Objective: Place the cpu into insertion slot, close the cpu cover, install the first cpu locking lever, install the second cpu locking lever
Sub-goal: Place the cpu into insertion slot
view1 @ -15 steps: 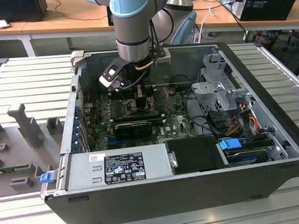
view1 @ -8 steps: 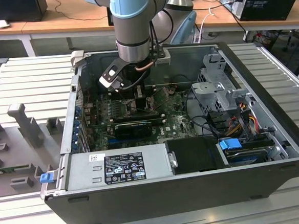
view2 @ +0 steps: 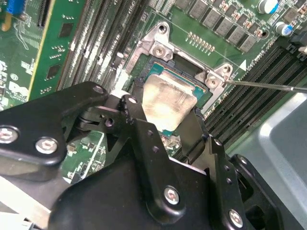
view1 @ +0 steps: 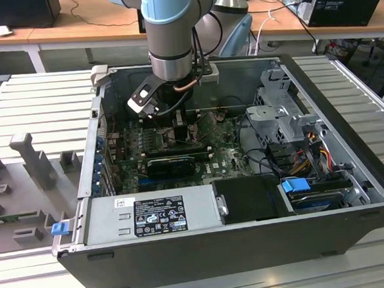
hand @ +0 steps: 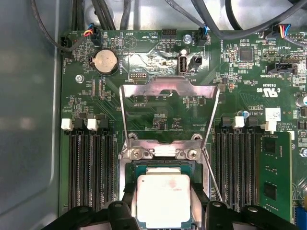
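The cpu (hand: pixel 163 201) is gripped by its opposite edges in the closed claw (hand: pixel 163 191), right at the insertion slot (hand: pixel 165 165) beneath the fingertips, while the cpu cover (hand: pixel 168 89) stands swung open just beyond the claw, above the green motherboard (hand: pixel 240 76).

Cpu (hand: pixel 163 197) dull, faintly smudged silvery metal top, cover (hand: pixel 169 88) bright bare metal, reflective, board (hand: pixel 81 103) glossy green, gripper (view2: pixel 165 115) matt black with shiny screws, case (view1: pixel 252 245) matt dark, table (view1: pixel 37 102) ribbed grey metal
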Available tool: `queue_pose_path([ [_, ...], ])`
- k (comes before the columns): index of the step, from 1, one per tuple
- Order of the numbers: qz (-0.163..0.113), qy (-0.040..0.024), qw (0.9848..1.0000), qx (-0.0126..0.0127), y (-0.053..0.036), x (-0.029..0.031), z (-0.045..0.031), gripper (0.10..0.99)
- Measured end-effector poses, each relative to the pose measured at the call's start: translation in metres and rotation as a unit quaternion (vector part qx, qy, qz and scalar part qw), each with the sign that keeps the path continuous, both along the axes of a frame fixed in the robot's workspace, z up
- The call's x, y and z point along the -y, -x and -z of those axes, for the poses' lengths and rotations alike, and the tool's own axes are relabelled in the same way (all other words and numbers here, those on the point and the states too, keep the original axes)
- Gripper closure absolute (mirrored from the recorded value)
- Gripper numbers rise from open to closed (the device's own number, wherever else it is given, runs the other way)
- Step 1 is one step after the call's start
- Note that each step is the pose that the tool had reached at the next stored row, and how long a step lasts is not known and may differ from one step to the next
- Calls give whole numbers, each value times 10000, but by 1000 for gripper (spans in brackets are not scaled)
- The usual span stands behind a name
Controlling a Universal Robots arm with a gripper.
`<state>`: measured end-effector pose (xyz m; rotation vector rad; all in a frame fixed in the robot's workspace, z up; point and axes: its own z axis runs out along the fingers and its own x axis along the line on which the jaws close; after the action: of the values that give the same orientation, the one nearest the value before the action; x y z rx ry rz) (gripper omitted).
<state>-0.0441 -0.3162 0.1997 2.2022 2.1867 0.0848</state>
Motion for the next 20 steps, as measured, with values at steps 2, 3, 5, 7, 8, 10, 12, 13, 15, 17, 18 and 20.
queue_pose_path([
  [2, 0, 2, 10000, -1, 1, 1, -1, 478],
  [3, 1, 2, 10000, -1, 0, 1, -2, 478],
  [5, 0, 3, 10000, -2, 1, 2, -11, 478],
  [7, 0, 2, 10000, -1, 0, 1, -35, 478],
  [8, 1, 2, 10000, -1, 1, 1, -59, 478],
  [10, 0, 2, 10000, -1, 0, 1, -94, 498],
  [12, 0, 2, 10000, -1, 0, 1, -115, 624],
  [13, 0, 2, 10000, -1, 0, 1, -125, 682],
  [15, 0, 2, 10000, -1, 0, 1, -145, 804],
  [17, 1, 1, 10000, -1, 0, 1, -161, 925],
  [18, 0, 1, 10000, -1, 0, 1, -167, 925],
  [20, 0, 2, 10000, -1, 0, 1, -200, 980],
])
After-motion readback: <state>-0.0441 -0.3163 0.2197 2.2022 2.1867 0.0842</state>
